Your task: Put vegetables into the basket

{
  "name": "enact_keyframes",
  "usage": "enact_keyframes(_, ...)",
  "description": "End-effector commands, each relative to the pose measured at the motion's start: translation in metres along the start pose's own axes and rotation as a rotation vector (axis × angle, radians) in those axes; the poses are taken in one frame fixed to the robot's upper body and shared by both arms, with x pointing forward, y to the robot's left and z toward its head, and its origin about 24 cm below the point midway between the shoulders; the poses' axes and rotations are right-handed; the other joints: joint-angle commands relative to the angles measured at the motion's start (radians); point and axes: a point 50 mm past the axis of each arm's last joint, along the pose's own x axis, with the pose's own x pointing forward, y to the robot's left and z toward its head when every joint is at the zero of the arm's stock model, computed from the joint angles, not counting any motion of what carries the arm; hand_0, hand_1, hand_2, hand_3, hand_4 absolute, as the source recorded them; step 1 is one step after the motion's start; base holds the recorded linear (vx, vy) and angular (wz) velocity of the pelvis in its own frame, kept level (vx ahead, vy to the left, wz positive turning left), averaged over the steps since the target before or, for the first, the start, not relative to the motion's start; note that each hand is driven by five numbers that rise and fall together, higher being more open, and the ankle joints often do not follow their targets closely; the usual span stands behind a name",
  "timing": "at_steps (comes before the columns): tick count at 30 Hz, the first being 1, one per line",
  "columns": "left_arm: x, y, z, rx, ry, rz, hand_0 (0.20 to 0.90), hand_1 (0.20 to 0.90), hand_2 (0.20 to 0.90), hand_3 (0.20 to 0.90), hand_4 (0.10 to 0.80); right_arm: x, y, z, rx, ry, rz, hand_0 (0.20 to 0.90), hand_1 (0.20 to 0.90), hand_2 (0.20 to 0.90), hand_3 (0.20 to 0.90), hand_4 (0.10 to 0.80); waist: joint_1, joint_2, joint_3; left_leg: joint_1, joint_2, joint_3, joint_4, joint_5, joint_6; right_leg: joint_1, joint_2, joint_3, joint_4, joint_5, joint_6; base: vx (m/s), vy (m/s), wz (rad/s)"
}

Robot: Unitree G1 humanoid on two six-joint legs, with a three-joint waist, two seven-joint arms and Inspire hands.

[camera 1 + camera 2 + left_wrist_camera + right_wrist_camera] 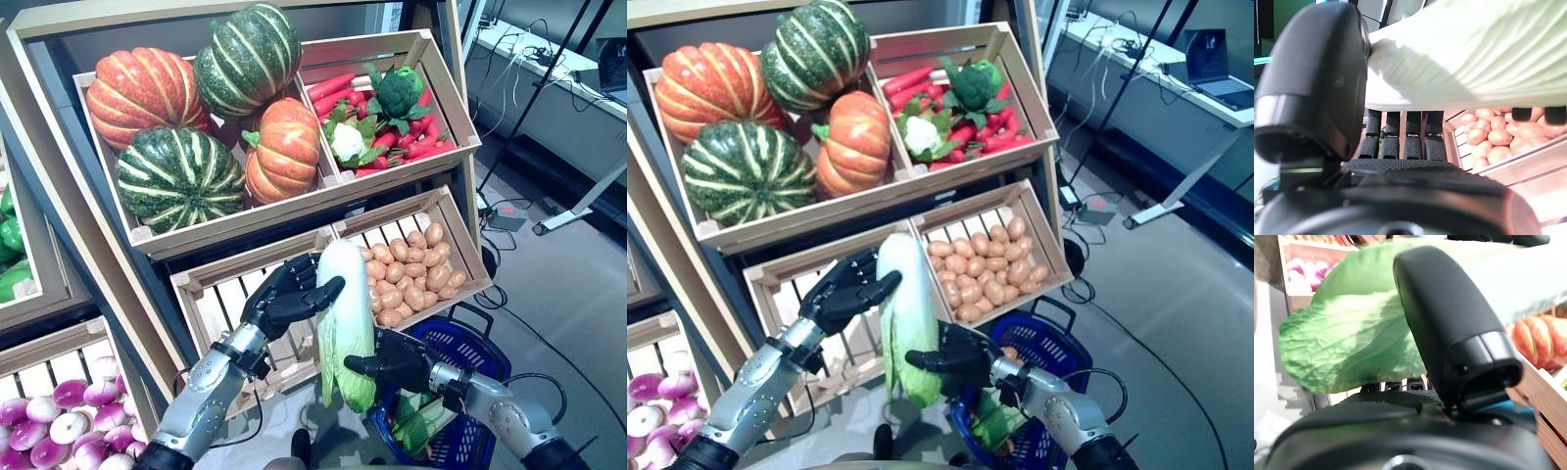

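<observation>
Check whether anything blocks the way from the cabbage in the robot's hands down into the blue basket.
Nothing visible does. The cabbage hangs upright between left hand and right hand, just left of the blue basket, whose open top already holds some greens.

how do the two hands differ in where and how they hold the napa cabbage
The left hand grips the napa cabbage at its white stalk end, up by the crate of potatoes; the right hand grips the green leafy end lower down, just above the blue basket. The left hand comes in from the side, the right from the other side, tilted somewhat downward. Both are curled around it.
</observation>
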Motion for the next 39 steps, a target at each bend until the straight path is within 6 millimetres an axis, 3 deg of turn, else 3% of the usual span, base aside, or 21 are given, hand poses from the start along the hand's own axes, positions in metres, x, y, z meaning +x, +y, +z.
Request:
enact_keyframes(1, 0.027, -0.042, 0.040, -0.098, -0.225, -0.322, 0.300, 0.300, 0.300, 0.300, 0.400, 0.010, 0.014, 0.013, -0.082, -0.030, 0.122, 0.300, 0.300, 0.300, 0.300, 0.400, 0.002, -0.016, -0.061, 0.086, 0.001, -0.004, 0.002, -0.146, -0.040, -0.037, -0.047, 0.012, -0.035, 0.100, 0.040, 0.000, 0.000, 0.00)
enact_keyframes(10, 0.028, -0.040, 0.035, -0.110, -0.179, -0.335, 0.300, 0.300, 0.300, 0.300, 0.400, 0.010, 0.013, 0.017, -0.061, -0.067, 0.113, 0.300, 0.300, 0.300, 0.300, 0.400, -0.004, -0.012, -0.067, 0.090, 0.003, -0.002, 0.002, -0.146, -0.039, -0.036, -0.047, 0.023, -0.035, 0.101, 0.043, 0.000, 0.000, 0.00)
enact_keyframes(12, 0.027, -0.040, 0.035, -0.110, -0.181, -0.327, 0.408, 0.408, 0.408, 0.408, 0.472, 0.010, 0.012, 0.018, -0.046, -0.086, 0.097, 0.300, 0.300, 0.300, 0.300, 0.400, -0.005, -0.010, -0.067, 0.091, 0.003, -0.002, 0.002, -0.147, -0.038, -0.036, -0.048, 0.024, -0.035, 0.100, 0.043, 0.000, 0.000, 0.00)
enact_keyframes(13, 0.027, -0.040, 0.035, -0.107, -0.181, -0.324, 0.509, 0.509, 0.509, 0.509, 0.540, 0.010, 0.012, 0.018, -0.044, -0.093, 0.090, 0.300, 0.300, 0.300, 0.300, 0.400, -0.005, -0.010, -0.067, 0.092, 0.003, -0.002, 0.002, -0.147, -0.037, -0.036, -0.048, 0.024, -0.035, 0.100, 0.043, 0.000, 0.000, 0.00)
enact_keyframes(15, 0.027, -0.039, 0.036, -0.105, -0.182, -0.317, 0.634, 0.634, 0.634, 0.634, 0.623, 0.009, 0.010, 0.020, -0.034, -0.118, 0.063, 0.300, 0.300, 0.300, 0.300, 0.400, -0.006, -0.008, -0.066, 0.091, 0.004, -0.001, 0.002, -0.146, -0.038, -0.037, -0.049, 0.024, -0.035, 0.101, 0.044, 0.000, 0.000, 0.00)
enact_keyframes(16, 0.026, -0.038, 0.037, -0.103, -0.185, -0.310, 0.900, 0.900, 0.900, 0.900, 0.800, 0.008, 0.009, 0.022, -0.027, -0.139, 0.044, 0.300, 0.300, 0.300, 0.300, 0.400, -0.008, -0.007, -0.066, 0.091, 0.004, -0.001, 0.002, -0.146, -0.038, -0.037, -0.049, 0.024, -0.035, 0.101, 0.044, 0.000, 0.000, 0.00)
enact_keyframes(22, 0.023, -0.031, 0.041, -0.094, -0.196, -0.270, 0.900, 0.900, 0.900, 0.900, 0.800, -0.003, -0.002, 0.036, -0.006, -0.254, -0.072, 0.300, 0.300, 0.300, 0.300, 0.400, -0.014, -0.004, -0.061, 0.091, 0.005, 0.002, 0.002, -0.146, -0.037, -0.037, -0.049, 0.025, -0.035, 0.101, 0.044, 0.000, 0.000, 0.00)
enact_keyframes(27, 0.016, -0.022, 0.046, -0.083, -0.204, -0.236, 0.900, 0.900, 0.900, 0.900, 0.800, -0.027, -0.017, 0.057, 0.038, -0.454, -0.235, 0.300, 0.300, 0.300, 0.300, 0.400, -0.028, -0.004, -0.049, 0.089, 0.009, 0.009, 0.002, -0.146, -0.035, -0.042, -0.045, 0.032, -0.034, 0.105, 0.044, 0.000, 0.000, 0.00)
enact_keyframes(32, 0.007, -0.015, 0.046, -0.082, -0.206, -0.189, 0.900, 0.900, 0.900, 0.900, 0.800, -0.054, -0.028, 0.059, 0.119, -0.638, -0.355, 0.300, 0.300, 0.300, 0.300, 0.400, -0.046, -0.004, -0.043, 0.084, 0.013, 0.018, 0.002, -0.146, -0.033, -0.051, -0.039, 0.046, -0.035, 0.105, 0.043, 0.003, -0.019, -0.09)
enact_keyframes(39, 0.001, -0.007, 0.046, -0.070, -0.212, -0.112, 0.900, 0.900, 0.900, 0.900, 0.800, -0.078, -0.043, 0.050, 0.295, -0.867, -0.537, 0.300, 0.300, 0.300, 0.300, 0.400, -0.065, -0.002, -0.030, 0.074, 0.018, 0.032, 0.002, -0.145, -0.031, -0.068, -0.027, 0.063, -0.027, 0.100, 0.039, -0.001, -0.028, -0.07)
